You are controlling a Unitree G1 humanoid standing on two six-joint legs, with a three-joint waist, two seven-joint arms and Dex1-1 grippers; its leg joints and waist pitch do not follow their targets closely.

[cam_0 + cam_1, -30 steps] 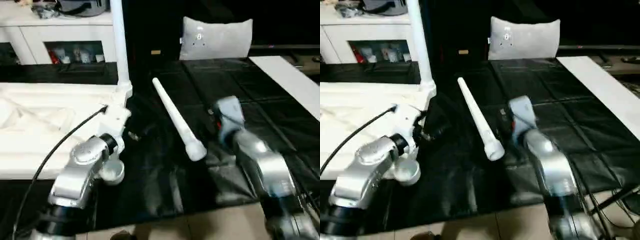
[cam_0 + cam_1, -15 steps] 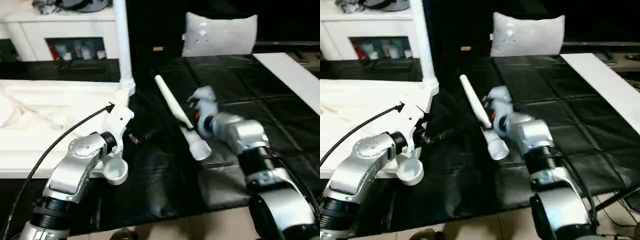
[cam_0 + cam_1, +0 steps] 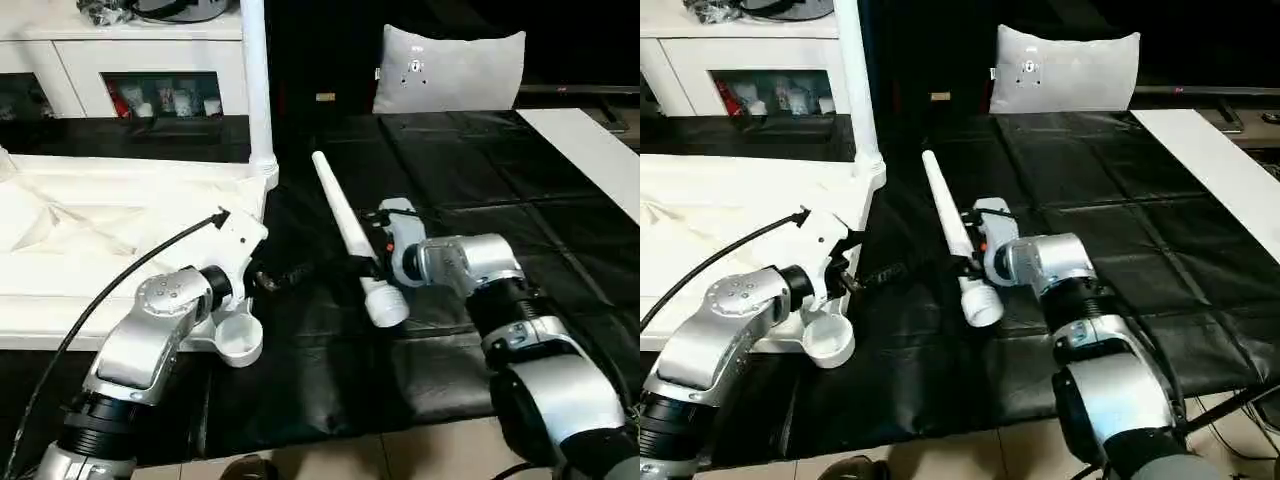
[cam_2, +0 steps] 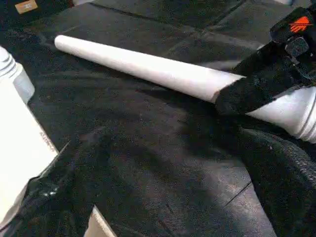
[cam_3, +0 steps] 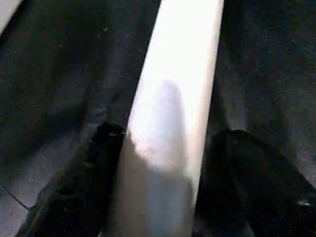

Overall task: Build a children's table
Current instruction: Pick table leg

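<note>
On the black mat (image 3: 460, 180), largest first: white tabletop (image 3: 90, 240) lies upside down at the robot's left, ribs up, one leg (image 3: 255, 85) already standing in its far corner socket. White cabinet (image 3: 130, 60) behind it. Grey cushion (image 3: 450, 70) at the back. Loose leg (image 3: 350, 230) lies on the mat between the arms, thin end away from the robot, thick end near.

Right arm reaches in from the right, forearm bent toward the centre, wrist tipped down. Right gripper (image 3: 372, 262) straddles the leg just above the thick end; right wrist view has a black finger (image 5: 84, 182) on each side of the white shaft. Jaws bracket the leg closely, but whether they press it yet I cannot tell.

Left arm lies forward over the near corner socket (image 3: 235, 340). Left gripper (image 3: 275, 278) sits low over the mat beside the tabletop's edge, jaws spread, holding nothing, pointing toward the leg.

Risks, as I judge them:
- Round, tapered shaft: a squeeze that is off-centre could roll it or squirt it out along the taper.
- Grip near the thick end leaves the long thin end unbalanced; it may droop on the lift.
- Swinging the leg over could strike the standing leg or the left gripper.
- Loose mat folds may snag.
</note>
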